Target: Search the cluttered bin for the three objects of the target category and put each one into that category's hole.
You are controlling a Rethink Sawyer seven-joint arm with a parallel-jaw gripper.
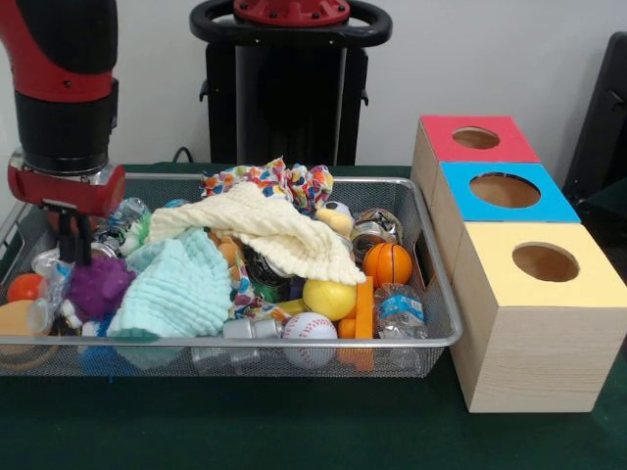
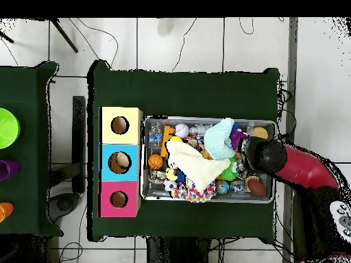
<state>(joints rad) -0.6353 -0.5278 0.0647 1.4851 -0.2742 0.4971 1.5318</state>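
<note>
The silver wire-mesh bin (image 1: 294, 345) is full of clutter and also shows in the overhead view (image 2: 208, 118). One clear crinkly water bottle with a blue label (image 1: 400, 311) stands at the bin's front right corner; in the overhead view (image 2: 155, 132) it is next to the boxes. Another clear crinkly bottle (image 1: 125, 217) lies at the back left, just beside my gripper (image 1: 73, 250). My gripper hangs low over the bin's left end, above a purple fuzzy toy (image 1: 98, 284); in the overhead view (image 2: 255, 155) it is at the bin's right end. A third bottle is not clearly visible.
Three wooden boxes with round holes stand beside the bin: red top (image 1: 477, 139), blue top (image 1: 505, 190), yellow top (image 1: 544, 262). A cream cloth (image 1: 274, 230) and a mint cloth (image 1: 181, 289) cover the middle. A basketball (image 1: 388, 262), a baseball (image 1: 309, 328) and metal cans (image 1: 372, 233) lie at the right.
</note>
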